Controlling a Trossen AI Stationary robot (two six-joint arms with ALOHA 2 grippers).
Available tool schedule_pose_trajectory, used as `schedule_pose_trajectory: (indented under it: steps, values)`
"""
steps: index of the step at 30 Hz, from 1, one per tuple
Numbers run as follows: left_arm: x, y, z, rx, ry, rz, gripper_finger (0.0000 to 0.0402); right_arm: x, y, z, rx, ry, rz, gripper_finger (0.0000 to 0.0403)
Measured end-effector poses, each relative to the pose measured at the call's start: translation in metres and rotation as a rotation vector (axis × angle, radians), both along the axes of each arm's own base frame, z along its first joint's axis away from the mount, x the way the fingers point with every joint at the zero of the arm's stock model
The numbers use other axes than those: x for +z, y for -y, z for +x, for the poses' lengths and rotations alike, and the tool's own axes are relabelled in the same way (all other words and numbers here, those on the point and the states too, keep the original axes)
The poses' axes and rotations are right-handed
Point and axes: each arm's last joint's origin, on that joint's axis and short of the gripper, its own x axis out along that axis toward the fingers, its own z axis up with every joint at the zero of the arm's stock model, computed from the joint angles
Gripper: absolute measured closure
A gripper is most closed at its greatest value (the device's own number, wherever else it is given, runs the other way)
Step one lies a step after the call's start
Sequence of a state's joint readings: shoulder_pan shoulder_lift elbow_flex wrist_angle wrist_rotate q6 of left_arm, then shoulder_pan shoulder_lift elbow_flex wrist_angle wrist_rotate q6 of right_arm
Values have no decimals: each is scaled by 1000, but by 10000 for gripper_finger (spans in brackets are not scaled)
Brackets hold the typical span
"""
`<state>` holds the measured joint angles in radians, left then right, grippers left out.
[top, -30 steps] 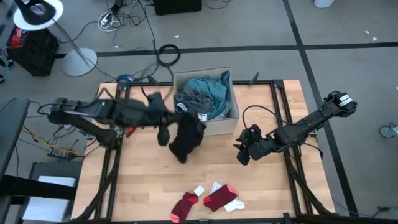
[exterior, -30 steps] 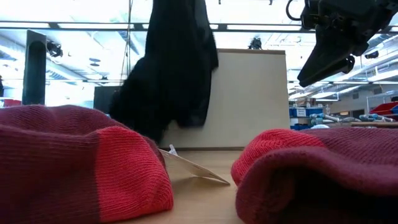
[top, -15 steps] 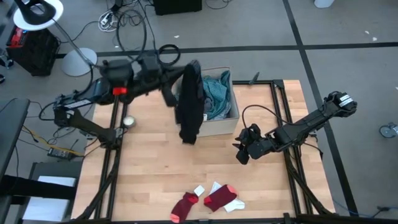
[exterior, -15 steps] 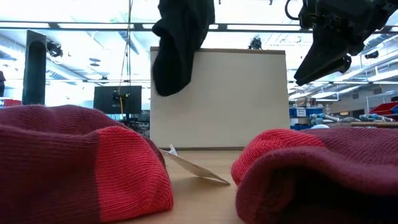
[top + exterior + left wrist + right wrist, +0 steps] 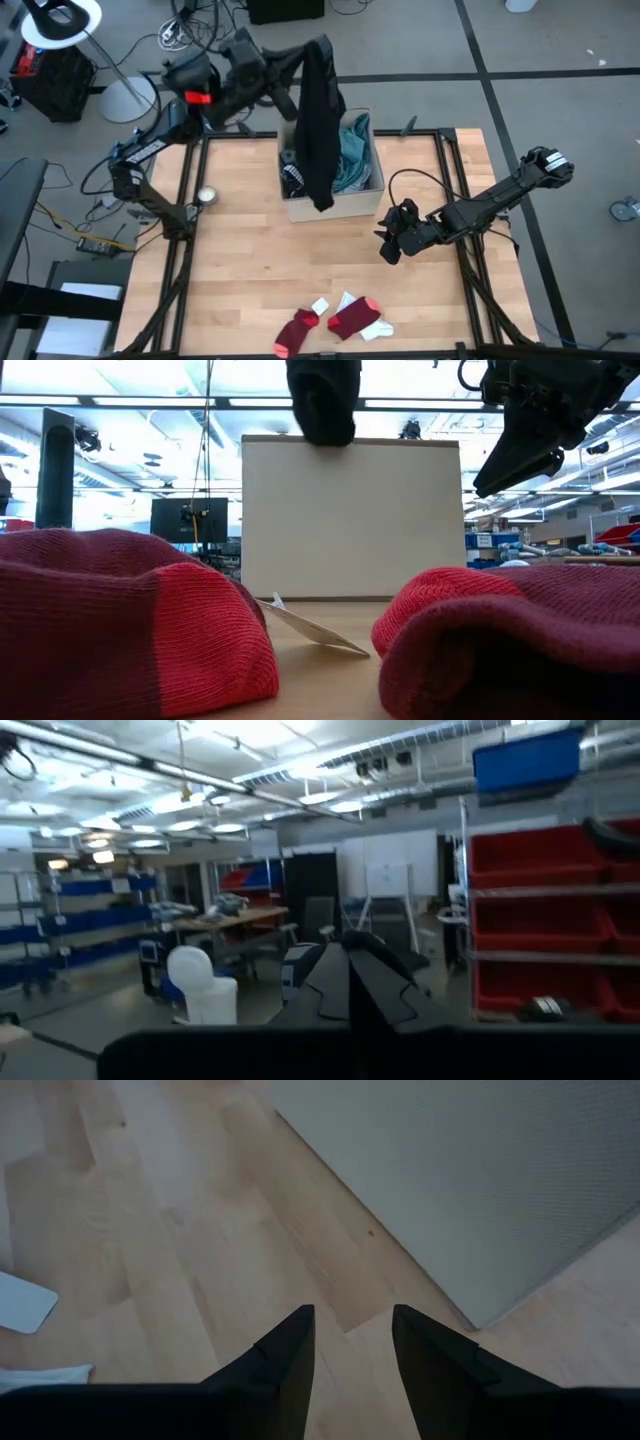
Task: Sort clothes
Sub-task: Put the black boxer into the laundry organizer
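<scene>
My left gripper (image 5: 298,58) is raised high over the far side of the table and shut on a black garment (image 5: 320,120). The garment hangs down over the tan cardboard box (image 5: 368,190); in the low view its lower end (image 5: 322,405) hangs just above the box's top edge (image 5: 350,442). Teal and grey clothes (image 5: 345,150) lie in the box. Two maroon-and-red socks (image 5: 340,320) lie near the table's front edge. My right gripper (image 5: 390,243) is open and empty, low over the table to the right of the box (image 5: 350,1345). My left gripper holds the black garment by its upper end (image 5: 314,50). The garment hangs long and slack below the fingers, lifted clear of the table, with its lower end (image 5: 322,200) over the box. In the left wrist view the shut fingers are visible.
A small round silvery object (image 5: 207,196) lies at the table's left edge. White tags (image 5: 322,305) lie by the socks. The red socks (image 5: 130,620) fill the foreground of the low view. Bare wood lies between the box and the socks.
My left gripper has risen and gone toward the table's far edge with the black garment. The garment, which hung in front of the box's left corner near the table, is now lifted high and hangs over the box.
</scene>
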<state>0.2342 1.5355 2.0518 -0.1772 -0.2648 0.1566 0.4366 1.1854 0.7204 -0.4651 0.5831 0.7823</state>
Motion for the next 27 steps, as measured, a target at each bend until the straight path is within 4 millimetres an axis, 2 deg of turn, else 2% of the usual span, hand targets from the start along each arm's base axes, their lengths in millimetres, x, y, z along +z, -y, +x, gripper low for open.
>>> schedule_pose_trajectory:
  steps: [7,11,14,20,22,27]
  values:
    - [12,-18,-4,9,35,34,401,0,0,0,1,-4,-2,264]
    - [6,-24,-4,25,-27,6,401,0,0,0,14,-9,-16,264]
    - [-6,-28,0,32,-143,-31,401,0,0,0,17,-11,-20,264]
    - [-52,-36,23,19,-490,-164,401,0,0,0,17,-10,-20,264]
    - [-72,-39,36,-22,-574,-234,401,0,0,0,17,-10,-19,264]
    - [-134,-50,74,-95,-755,-421,399,0,0,0,12,-5,-13,264]
